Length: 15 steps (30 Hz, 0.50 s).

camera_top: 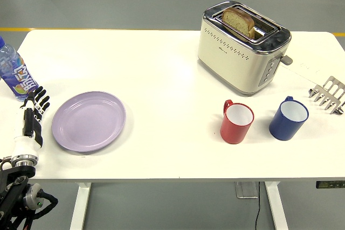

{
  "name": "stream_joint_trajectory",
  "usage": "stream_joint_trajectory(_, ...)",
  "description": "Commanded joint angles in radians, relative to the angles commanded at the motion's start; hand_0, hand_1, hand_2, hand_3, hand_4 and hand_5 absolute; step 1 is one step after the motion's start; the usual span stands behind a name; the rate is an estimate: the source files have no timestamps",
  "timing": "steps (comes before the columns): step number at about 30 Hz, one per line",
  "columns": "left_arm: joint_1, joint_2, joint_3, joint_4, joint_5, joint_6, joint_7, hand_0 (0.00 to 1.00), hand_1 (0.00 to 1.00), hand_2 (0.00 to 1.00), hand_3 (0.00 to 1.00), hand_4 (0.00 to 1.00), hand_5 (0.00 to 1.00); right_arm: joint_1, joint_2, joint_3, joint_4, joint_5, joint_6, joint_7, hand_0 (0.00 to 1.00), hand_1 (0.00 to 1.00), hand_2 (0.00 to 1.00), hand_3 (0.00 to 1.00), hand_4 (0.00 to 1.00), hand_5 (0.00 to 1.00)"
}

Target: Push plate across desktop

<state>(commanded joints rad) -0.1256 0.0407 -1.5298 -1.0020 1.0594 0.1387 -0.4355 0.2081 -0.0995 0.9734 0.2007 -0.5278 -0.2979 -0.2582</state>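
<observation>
A lilac plate (89, 120) lies flat on the left part of the white table (161, 68). My left hand (33, 112) is just to the left of the plate's rim, palm turned toward the plate, with its fingers stretched forward and holding nothing. A small gap shows between the hand and the plate. My right hand is out of the picture.
A plastic bottle (15, 74) stands at the left edge, just beyond my left hand. A cream toaster (242, 47) with a bread slice stands at the back right. A red mug (236, 123), a blue mug (289, 118) and a metal rack (329, 94) are on the right.
</observation>
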Motion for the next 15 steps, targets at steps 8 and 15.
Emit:
stream_joint_trajectory(8,-0.003,-0.013,0.003,0.015,-0.001,-0.007,0.001,0.861,0.864,0.888,0.855,0.527,0.998,-0.001,0.0,-0.001,-0.001,0.001,0.001,0.001,0.647,0.613,0.674,0.573,0.326,0.25)
stream_joint_trajectory(15,-0.019,-0.027,0.007,0.014,-0.001,-0.009,0.0,0.859,0.863,0.887,0.852,0.527,0.998,0.005,0.0,-0.001,-0.002,-0.001,0.003,0.002,0.647,0.613,0.674,0.573,0.325,0.251)
